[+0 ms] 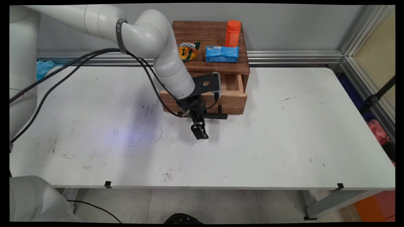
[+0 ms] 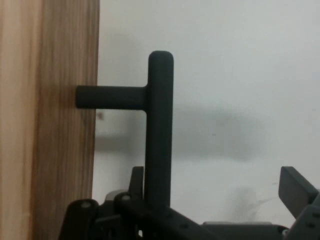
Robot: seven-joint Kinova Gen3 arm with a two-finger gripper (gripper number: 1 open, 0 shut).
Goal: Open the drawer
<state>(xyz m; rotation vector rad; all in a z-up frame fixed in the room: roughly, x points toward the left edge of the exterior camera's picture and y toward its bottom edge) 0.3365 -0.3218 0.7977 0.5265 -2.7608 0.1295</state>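
My white table (image 1: 284, 142) is scuffed with dark marks and runs back to a plain grey wall (image 1: 300, 28). An aluminium rail (image 1: 293, 57) lines the wall's foot, and a matching aluminium frame (image 1: 356, 41) stands at my far right corner. Below the table's near edge I see a pale tiled floor (image 1: 202, 205) and a grey table leg (image 1: 334, 201).

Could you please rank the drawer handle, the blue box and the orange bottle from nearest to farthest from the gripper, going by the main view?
1. The black drawer handle, on the drawer front just behind the gripper.
2. The blue box, lying on top of the wooden cabinet, at its front edge.
3. The orange bottle, upright behind the box, toward the wall.
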